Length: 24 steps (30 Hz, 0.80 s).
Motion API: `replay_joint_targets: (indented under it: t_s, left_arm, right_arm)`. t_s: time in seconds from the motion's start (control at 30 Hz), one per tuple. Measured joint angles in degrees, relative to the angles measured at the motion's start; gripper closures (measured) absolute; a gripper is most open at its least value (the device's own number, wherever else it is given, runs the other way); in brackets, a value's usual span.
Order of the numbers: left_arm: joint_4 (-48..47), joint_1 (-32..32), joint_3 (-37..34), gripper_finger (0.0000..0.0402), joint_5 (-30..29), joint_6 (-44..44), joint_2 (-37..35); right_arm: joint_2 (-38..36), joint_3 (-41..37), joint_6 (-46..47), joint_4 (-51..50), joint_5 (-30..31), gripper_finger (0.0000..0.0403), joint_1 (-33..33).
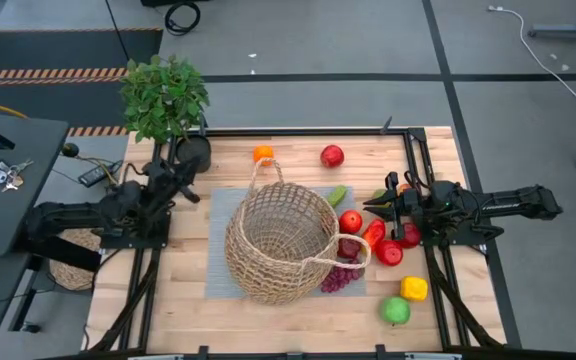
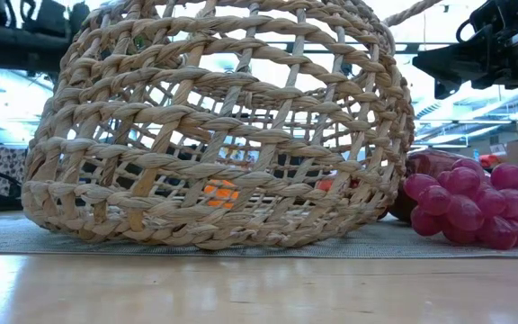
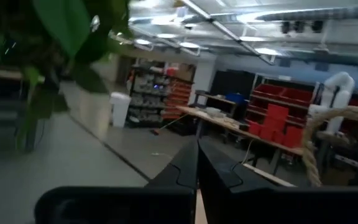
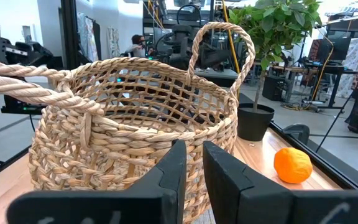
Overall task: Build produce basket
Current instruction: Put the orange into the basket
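A: Two arms are seen from above, one at each side of the table [image 1: 268,320]. What is found at the far left?

B: The left gripper [image 1: 190,190] is held just beside a black pot with a leafy plant [image 1: 164,95] at the table's back left corner. Its fingers [image 3: 191,165] are pressed together in the left wrist view, and nothing is pinched between them.

A: And in the middle?

B: The basket [image 1: 280,240] is placed on a grey mat [image 1: 218,270] near the table's centre, and it appears tipped slightly rather than level. In the low view its open weave [image 2: 214,126] fills most of the picture. One loop handle is raised on the far side and one lies toward the grapes. No produce can be made out inside it, though the weave makes that hard to judge.

A: What is laid around it?

B: An orange [image 1: 262,153] is set behind the basket, and a red apple [image 1: 332,156] lies farther right along the back edge. A green piece [image 1: 338,196] is touching the basket's right rim. Another red apple [image 1: 350,221], a red pepper [image 1: 373,233] and a red fruit [image 1: 389,252] are clustered to the right. The purple grapes [image 1: 340,277] are tucked against the basket's near right side. A yellow piece [image 1: 414,288] and a green apple [image 1: 396,311] are left near the front right.

A: And the right side?

B: The right gripper [image 1: 374,205] is held above the red cluster, pointed at the basket. Its fingers [image 4: 176,171] are drawn close together, with only a narrow gap, and nothing is held.
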Motion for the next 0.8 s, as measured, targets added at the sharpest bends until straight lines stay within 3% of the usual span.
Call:
replay_joint_targets:
  t_s: [0.23,0.37,0.6,0.8]
  left_arm:
    - [0.4,2.5,0.0,0.0389,2.1,-22.1,15.0]
    - [0.7,3.4,0.5,0.0389,4.2,-29.7,22.4]
    - [1.1,5.7,6.7,0.0388,4.1,-30.4,33.8]
    - [1.2,8.6,14.4,0.0388,4.1,-21.5,43.0]
  right_arm:
    - [0.0,0.0,0.0,0.0,0.0,0.0341,0.0]
    - [0.0,0.0,0.0,0.0,0.0,0.0341,0.0]
    - [0.0,0.0,0.0,0.0,0.0,0.0341,0.0]
    - [0.0,0.0,0.0,0.0,0.0,0.0341,0.0]
